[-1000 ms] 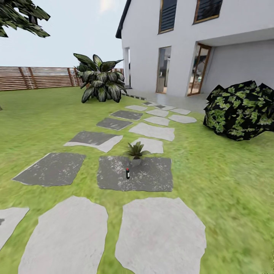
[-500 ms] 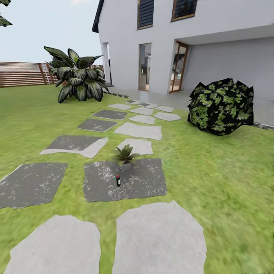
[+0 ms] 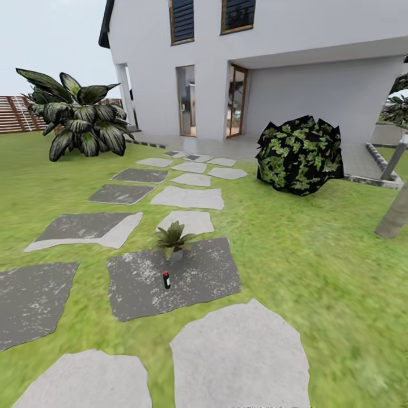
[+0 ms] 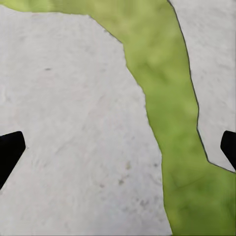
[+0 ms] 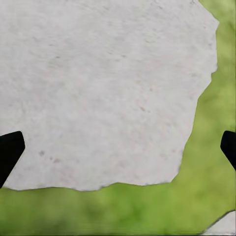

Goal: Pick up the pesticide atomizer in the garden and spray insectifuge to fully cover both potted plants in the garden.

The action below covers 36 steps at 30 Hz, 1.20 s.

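Atomizer stands upright on the dark slab mid-lawn, long axis vertical, red/white head up, dark body down. Too small to tell which way the nozzle faces.

Plant sits at the same slab's far edge, just behind the atomizer, apart from it, not touching. Rosette leaves point up and outward, pale pot barely showing.

Pale slab lies nearer the camera than the dark one, grass strip between them. More stones run toward the house. Big broadleaf bush far left by the fence, dark round bush right of the path near the house.

Left hand: only the two dark fingertips at the frame edges, wide apart, so open, nothing between them. Pale stone and a grass strip beside it.

Right hand: same, tips spread wide, open and empty, over pale stone w/ grass at its edge.
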Motion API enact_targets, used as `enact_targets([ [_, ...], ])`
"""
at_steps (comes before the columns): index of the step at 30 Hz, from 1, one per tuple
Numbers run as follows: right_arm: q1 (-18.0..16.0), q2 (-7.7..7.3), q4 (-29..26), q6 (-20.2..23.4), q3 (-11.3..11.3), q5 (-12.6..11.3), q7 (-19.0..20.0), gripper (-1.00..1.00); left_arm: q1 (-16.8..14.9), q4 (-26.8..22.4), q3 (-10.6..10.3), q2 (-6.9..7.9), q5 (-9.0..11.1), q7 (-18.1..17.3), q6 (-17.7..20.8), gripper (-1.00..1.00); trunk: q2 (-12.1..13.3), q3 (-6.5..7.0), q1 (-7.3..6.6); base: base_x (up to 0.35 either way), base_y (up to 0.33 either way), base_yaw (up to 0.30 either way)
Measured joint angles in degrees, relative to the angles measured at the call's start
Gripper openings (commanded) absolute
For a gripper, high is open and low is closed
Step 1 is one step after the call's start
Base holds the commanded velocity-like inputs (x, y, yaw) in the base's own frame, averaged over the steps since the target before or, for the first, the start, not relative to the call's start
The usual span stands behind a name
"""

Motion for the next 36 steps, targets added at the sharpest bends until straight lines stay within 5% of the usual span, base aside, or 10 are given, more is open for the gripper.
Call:
enact_targets([
  [36, 0.0, 0.0, 0.0, 0.0, 0.0, 0.0, 0.1, 1.0, 0.0, 0.0, 0.0, 0.0, 0.0, 0.0, 0.0, 1.0, 0.0, 0.0, 0.0, 0.005, 0.314, -0.298],
])
